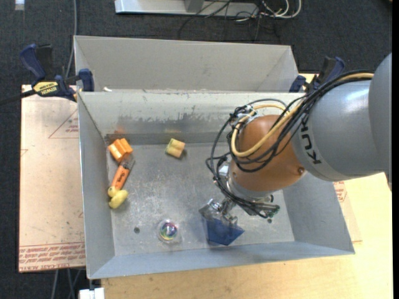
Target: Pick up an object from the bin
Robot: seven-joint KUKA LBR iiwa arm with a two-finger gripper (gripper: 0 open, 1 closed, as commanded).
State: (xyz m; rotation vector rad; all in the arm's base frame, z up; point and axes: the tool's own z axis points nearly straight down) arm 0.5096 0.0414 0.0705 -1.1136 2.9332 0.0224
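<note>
Dark blue crumpled piece (222, 234), low by the near wall of the bin (162, 111), right of middle. Long axis roughly along that wall, one corner pointing right. Hand (219, 212) just above its far edge, angled down from the right. Apart or together: cannot tell. Shiny clear ball (167, 230) near, to the left. Orange block (120, 148), orange-and-yellow toy (118, 189) and tan block (176, 147) well apart, further left.

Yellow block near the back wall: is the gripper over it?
No: the gripper is at the front of the bin beside a blue thing, well apart from the yellow block.
</note>
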